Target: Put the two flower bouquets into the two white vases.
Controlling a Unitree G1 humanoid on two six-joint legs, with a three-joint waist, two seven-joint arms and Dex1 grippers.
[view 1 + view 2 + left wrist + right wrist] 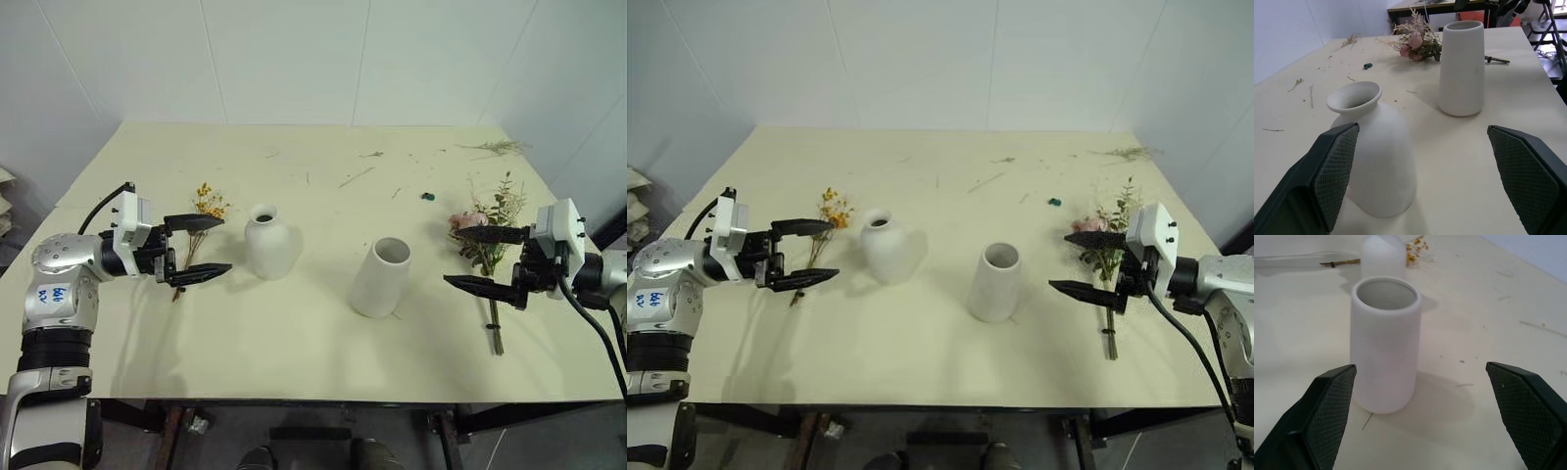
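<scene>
The tall white vase (380, 277) stood upright near the middle of the cream surface (294, 333). Left of it, close by, stood the short round-shouldered vase (268, 243). Farther left of the tall vase lay the yellow-orange bouquet (203, 215), with the left pincer (199, 249) hovering over its stems, fingers spread wide and empty. Well to the right of the tall vase lay the pink rose bouquet (487, 235), the right pincer (480, 258) above it, equally wide apart, gripping nothing.
</scene>
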